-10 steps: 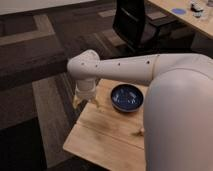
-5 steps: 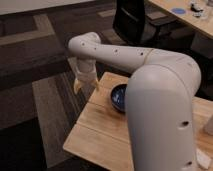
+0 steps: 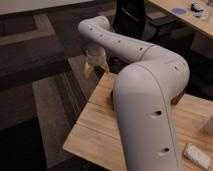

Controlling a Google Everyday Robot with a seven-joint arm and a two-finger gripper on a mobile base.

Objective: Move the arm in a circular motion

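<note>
The arm (image 3: 145, 95) is glossy white, made of thick tubular segments with small dark holes. It fills the middle of the camera view, rising from the lower right and stretching to the upper left. A rounded joint (image 3: 97, 27) bends it downward to the yellowish-tan gripper (image 3: 95, 66). The gripper hangs over the carpet just beyond the far left corner of the wooden table (image 3: 95, 127) and holds nothing that I can see.
A black office chair (image 3: 131, 20) stands behind the arm. A wooden desk (image 3: 187, 17) with a blue disc (image 3: 178, 10) is at the top right. A small white object (image 3: 197, 155) lies on the table's near right. Dark patterned carpet (image 3: 35, 90) spreads to the left.
The arm has swung farther away and slightly to the right, taking the gripper off the table top to beyond its corner. The big segment now covers the blue bowl seen earlier.
</note>
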